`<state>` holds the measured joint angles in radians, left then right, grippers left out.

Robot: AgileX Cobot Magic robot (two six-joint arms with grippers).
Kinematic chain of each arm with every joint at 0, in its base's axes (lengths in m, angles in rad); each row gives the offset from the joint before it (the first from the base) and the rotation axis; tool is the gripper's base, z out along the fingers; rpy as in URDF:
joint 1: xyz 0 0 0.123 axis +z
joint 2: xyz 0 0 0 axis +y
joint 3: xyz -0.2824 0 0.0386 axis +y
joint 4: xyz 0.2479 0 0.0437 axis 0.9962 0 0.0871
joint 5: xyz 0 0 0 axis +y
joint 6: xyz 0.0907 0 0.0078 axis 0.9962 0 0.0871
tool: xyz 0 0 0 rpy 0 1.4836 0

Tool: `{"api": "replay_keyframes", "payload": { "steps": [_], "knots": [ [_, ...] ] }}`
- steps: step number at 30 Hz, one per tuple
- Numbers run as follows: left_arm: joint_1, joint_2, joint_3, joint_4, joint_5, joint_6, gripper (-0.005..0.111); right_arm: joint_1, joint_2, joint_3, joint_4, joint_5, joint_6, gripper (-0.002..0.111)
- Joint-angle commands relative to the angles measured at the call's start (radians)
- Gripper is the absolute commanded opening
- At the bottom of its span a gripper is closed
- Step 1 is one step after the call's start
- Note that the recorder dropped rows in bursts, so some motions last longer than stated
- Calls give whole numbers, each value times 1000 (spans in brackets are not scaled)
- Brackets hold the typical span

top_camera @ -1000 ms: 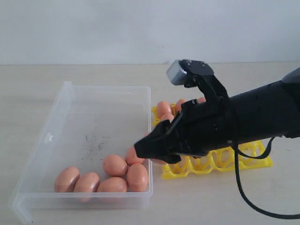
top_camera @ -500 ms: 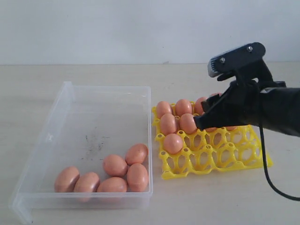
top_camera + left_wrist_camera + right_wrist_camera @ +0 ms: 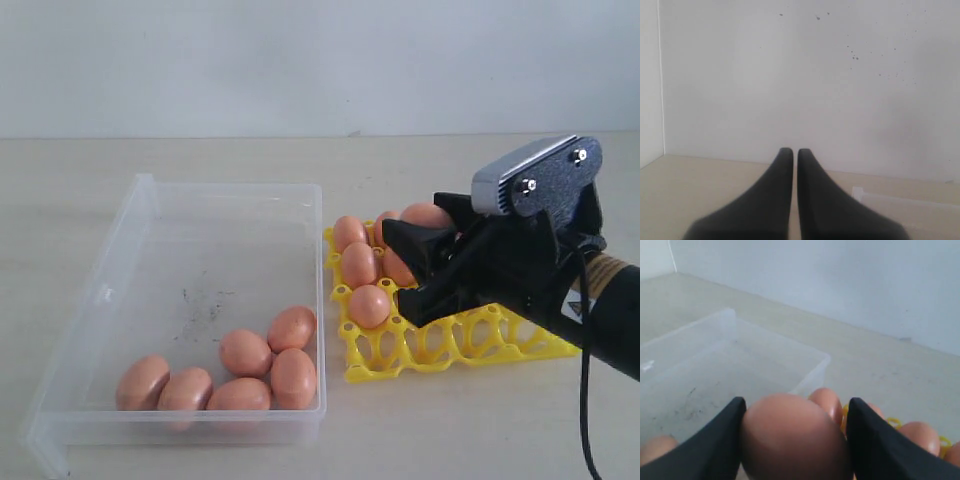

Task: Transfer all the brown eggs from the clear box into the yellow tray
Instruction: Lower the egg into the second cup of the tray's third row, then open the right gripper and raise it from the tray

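- Gripping one egg in right gripper, jaws wide around it.
- Hovering above tray, near its far rows; some eggs seated on side nearest box, others hidden behind arm.
- Step in hand, likely: carry-and-place.
- Next: find a free cup, lower straight, release gently.
- Six eggs left in box, near end.
- Left gripper shut, empty.

Between black fingers, a brown egg

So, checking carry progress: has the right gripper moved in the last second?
Yes, the right gripper went rightward, from the edge of the clear box to over the yellow tray.
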<state>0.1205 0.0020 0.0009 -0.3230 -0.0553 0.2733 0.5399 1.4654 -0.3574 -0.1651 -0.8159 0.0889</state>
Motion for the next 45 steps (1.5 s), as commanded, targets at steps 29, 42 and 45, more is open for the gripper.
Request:
{"api": "replay_keyframes", "payload": {
  "steps": [29,42,45],
  "knots": [
    [-1,-2,-1,4,3,5,4,-255,490,-130,-423,-289,403,0],
    [-1,-2,-1,4,3,5,4,-253,499,-136,-408,-265,410,3],
    [-1,-2,-1,4,3,5,4,-252,499,-136,-411,-266,410,20]
  ]
}}
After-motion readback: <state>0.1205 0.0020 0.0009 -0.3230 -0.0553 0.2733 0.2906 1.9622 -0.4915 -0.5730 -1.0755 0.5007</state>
